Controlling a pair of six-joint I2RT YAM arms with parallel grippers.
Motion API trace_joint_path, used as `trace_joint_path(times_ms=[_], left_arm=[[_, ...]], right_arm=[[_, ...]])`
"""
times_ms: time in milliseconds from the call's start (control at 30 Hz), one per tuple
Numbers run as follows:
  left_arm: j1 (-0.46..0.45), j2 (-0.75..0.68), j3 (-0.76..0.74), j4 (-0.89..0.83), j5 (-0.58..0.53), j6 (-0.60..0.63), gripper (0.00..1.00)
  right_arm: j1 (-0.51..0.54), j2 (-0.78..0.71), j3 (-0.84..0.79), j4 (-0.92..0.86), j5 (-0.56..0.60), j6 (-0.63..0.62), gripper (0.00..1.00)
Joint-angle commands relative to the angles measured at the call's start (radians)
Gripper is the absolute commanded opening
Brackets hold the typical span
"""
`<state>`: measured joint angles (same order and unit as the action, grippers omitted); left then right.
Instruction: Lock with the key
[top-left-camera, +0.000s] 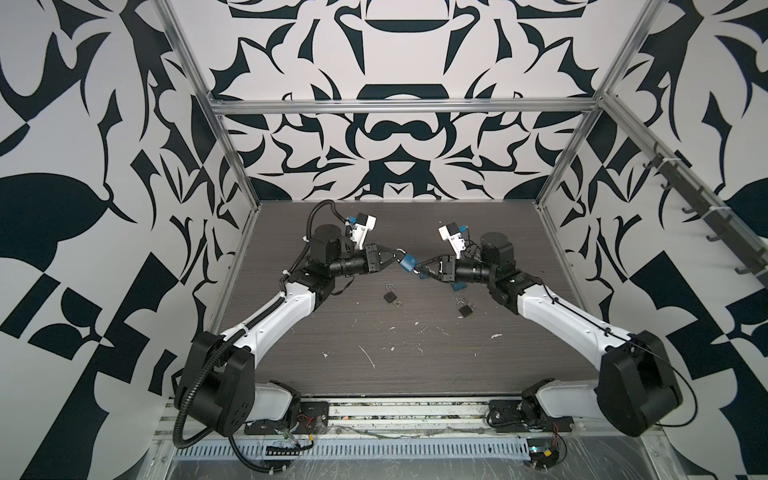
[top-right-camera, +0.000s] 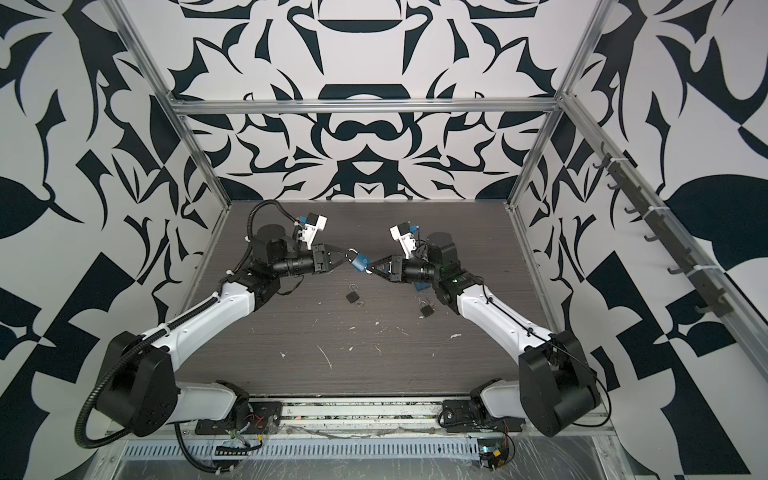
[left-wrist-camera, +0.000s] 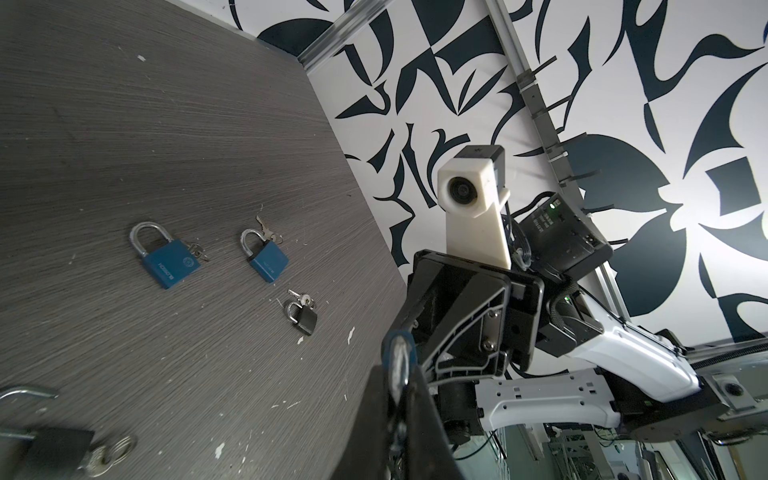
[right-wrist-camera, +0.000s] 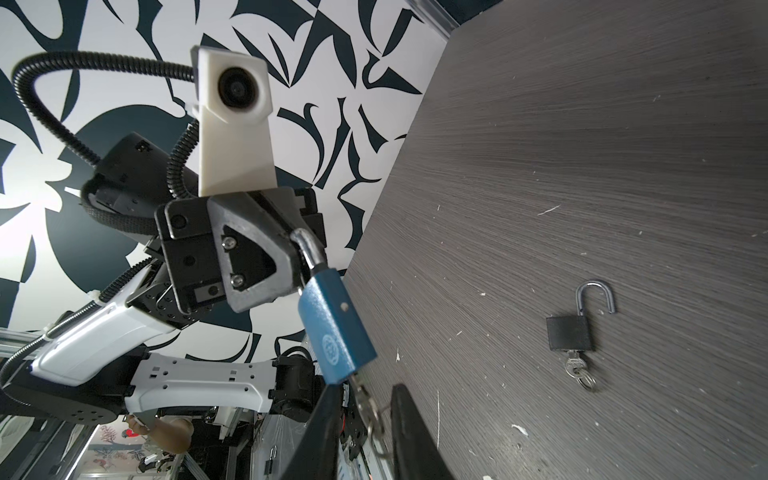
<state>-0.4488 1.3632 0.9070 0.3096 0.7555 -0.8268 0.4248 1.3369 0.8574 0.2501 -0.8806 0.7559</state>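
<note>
Black-and-white patterned walls (top-left-camera: 399, 137) box in the dark wood-grain surface (top-left-camera: 374, 345), which is flecked with white scuffs. From my station I see both arms meeting above its middle.

The left gripper (top-left-camera: 394, 254) is clamped on the steel shackle of the blue padlock (top-left-camera: 409, 262). It holds the lock clear of the surface, with the body pointing toward the right arm. The key (right-wrist-camera: 362, 395) sits in the base of that lock, and its keyring (right-wrist-camera: 377, 420) dangles below.

The right gripper (right-wrist-camera: 365, 390) is right at the key. In the right wrist view its two fingers stand apart, one on each side of the key and ring, so I read it as not clamped. I cannot tell whether the shackle is pushed home, since the left gripper hides its end.

Below, an open black padlock (right-wrist-camera: 569, 332) lies on the surface with its own key in it. A second black padlock (top-left-camera: 465, 308) lies nearer the right arm. The left wrist view also shows a larger blue padlock (left-wrist-camera: 168, 259) and a smaller blue padlock (left-wrist-camera: 266, 259) lying side by side, the smaller one with its shackle closed.
</note>
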Motion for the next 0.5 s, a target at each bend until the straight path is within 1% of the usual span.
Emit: trace_joint_path(times_ms=[0,67,300,367,467], left_arm=[[0.004,-0.013,0.042,0.046,0.006,-0.012,0.00],[0.004,-0.013,0.041,0.045,0.000,-0.014,0.00],[0.013,-0.010,0.029,0.046,-0.026,-0.012,0.00],[0.018,-0.011,0.020,0.060,-0.036,-0.019,0.00],[0.025,-0.018,0.006,0.073,-0.049,-0.027,0.00]], right_arm=[[-0.003,-0.008,0.041,0.061,-0.028,0.000,0.20],[-0.003,-0.009,0.036,0.071,-0.032,0.007,0.18],[-0.001,0.003,0.015,0.132,-0.057,0.049,0.16],[-0.001,0.005,0.011,0.139,-0.061,0.056,0.11],[-0.001,0.015,0.001,0.167,-0.071,0.078,0.00]])
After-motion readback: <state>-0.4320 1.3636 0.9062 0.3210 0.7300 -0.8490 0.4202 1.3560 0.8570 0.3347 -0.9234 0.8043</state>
